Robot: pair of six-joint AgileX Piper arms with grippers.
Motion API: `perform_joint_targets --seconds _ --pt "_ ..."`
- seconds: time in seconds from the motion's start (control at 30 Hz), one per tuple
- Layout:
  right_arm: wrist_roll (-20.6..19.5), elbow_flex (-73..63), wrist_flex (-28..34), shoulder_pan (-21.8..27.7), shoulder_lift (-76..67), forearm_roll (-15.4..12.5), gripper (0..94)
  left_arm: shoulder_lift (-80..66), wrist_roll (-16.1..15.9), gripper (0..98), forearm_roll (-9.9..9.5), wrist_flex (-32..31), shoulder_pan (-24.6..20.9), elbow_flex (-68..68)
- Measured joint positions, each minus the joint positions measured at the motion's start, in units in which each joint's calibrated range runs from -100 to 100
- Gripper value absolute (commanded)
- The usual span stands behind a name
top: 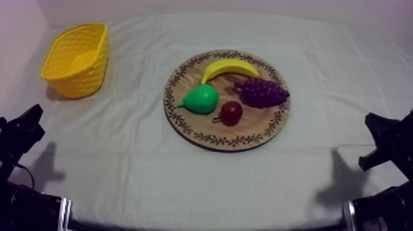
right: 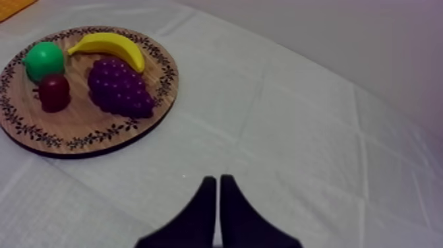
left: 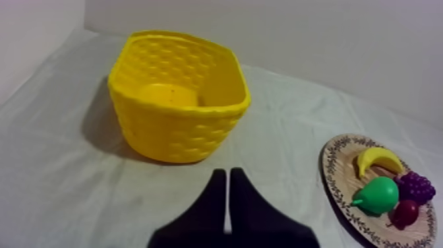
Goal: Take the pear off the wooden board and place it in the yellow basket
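Green toy pear (top: 200, 99) on round wooden board (top: 203, 140).
Pear at board's 9 o'clock; yellow woven basket (top: 80, 83) off toward 10 o'clock; left hand (left: 227, 191), right hand (right: 218, 198) closed, empty.

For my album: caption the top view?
A pear, banana, grapes and small red fruit share the wooden board; yellow basket at left.

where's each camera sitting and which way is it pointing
Top: above the table, slanting down on board and basket; left arm and right arm at its lower corners.
Left wrist: on the left arm, facing the basket; left fingers shut, close up.
Right wrist: on the right arm, facing the board; right fingers shut, close up.
Shared: all three show the board and pear.
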Motion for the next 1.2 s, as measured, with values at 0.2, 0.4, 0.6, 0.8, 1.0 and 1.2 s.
perform_joint_targets --seconds 0.2,0.4,0.6,0.8,1.0,1.2 --pt "0.0 0.0 0.0 0.0 0.0 0.0 0.3 0.0 0.14 0.1 0.0 0.0 -0.75 0.0" --pt "-0.07 0.0 0.0 0.0 0.0 0.0 0.3 0.0 -0.12 0.1 0.0 0.0 -1.23 0.0" --pt "-0.07 0.0 0.0 0.0 0.0 0.0 0.3 0.0 -1.27 1.1 -0.05 0.0 -1.34 0.0" --pt "-0.07 0.0 0.0 0.0 0.0 0.0 0.3 0.0 -1.48 0.2 -0.05 -0.16 -1.78 0.0" --pt "-0.07 0.0 0.0 0.0 0.0 0.0 0.3 0.39 -4.18 0.1 -0.1 -0.53 -2.48 0.0" --pt "-0.07 0.0 0.0 0.0 0.0 0.0 0.3 4.99 -4.83 0.0 0.03 -4.35 -2.01 -1.79"
